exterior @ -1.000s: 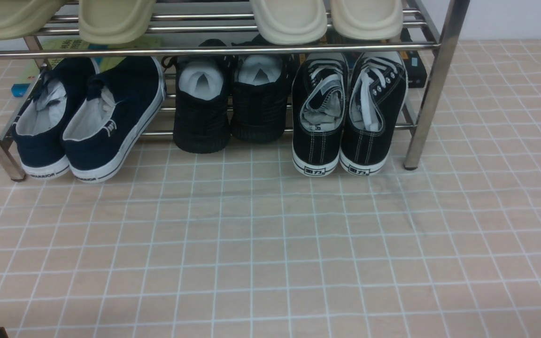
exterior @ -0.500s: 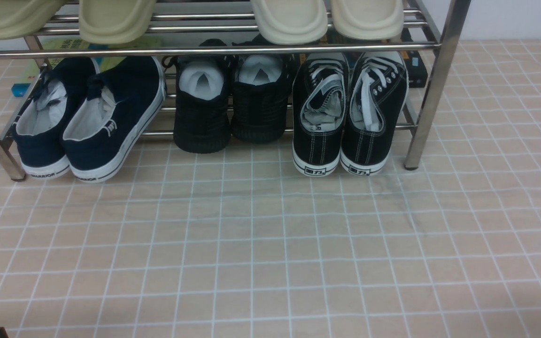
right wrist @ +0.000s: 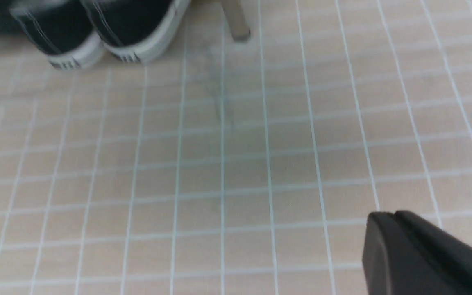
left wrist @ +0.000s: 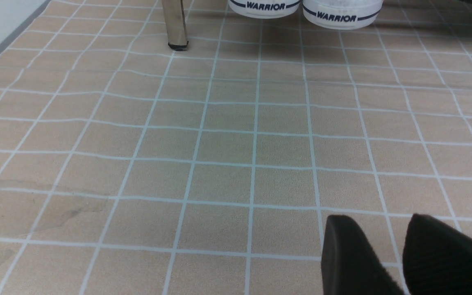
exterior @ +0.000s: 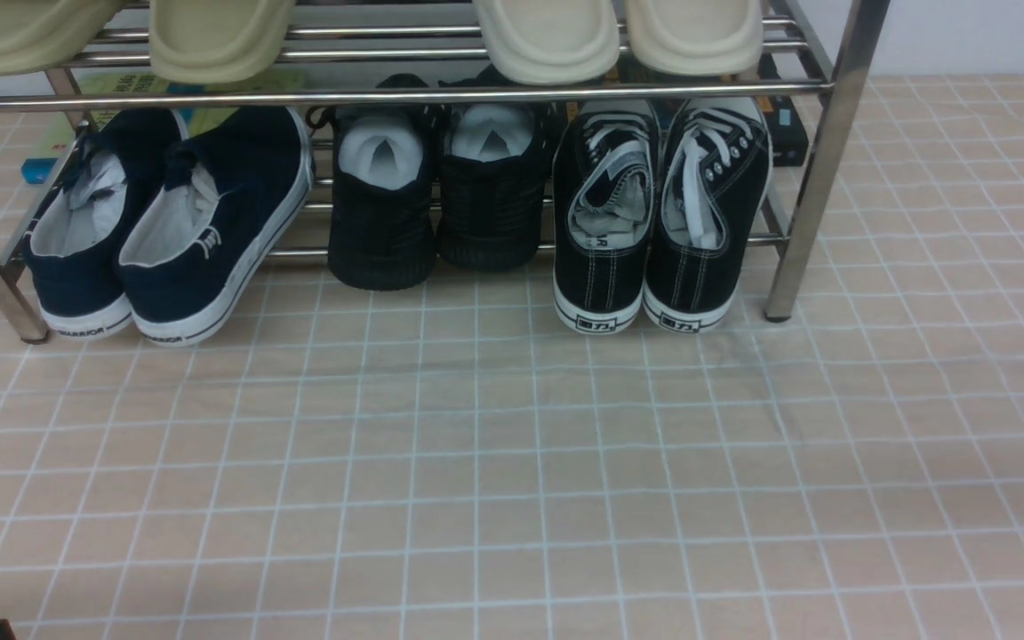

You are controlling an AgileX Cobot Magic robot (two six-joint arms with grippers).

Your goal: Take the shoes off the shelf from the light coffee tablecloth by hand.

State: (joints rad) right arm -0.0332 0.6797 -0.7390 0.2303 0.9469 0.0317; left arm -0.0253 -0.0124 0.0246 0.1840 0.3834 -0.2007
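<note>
Black canvas sneakers (exterior: 659, 222) on chrome shoe rack (exterior: 819, 169), bottom tier, right end. Right gripper (right wrist: 391, 215) closed, empty; left gripper (left wrist: 377, 221) parted, empty.

one shelf (exterior: 823, 160) is standing on one light coffee tablecloth (exterior: 512, 462). its lower tier is holding two black canvas shoes (exterior: 605, 267), two navy sneakers (exterior: 210, 231) and two all-black mesh shoes (exterior: 383, 231), making six. four pale slippers (exterior: 548, 36) are lying on the tier above.
</note>
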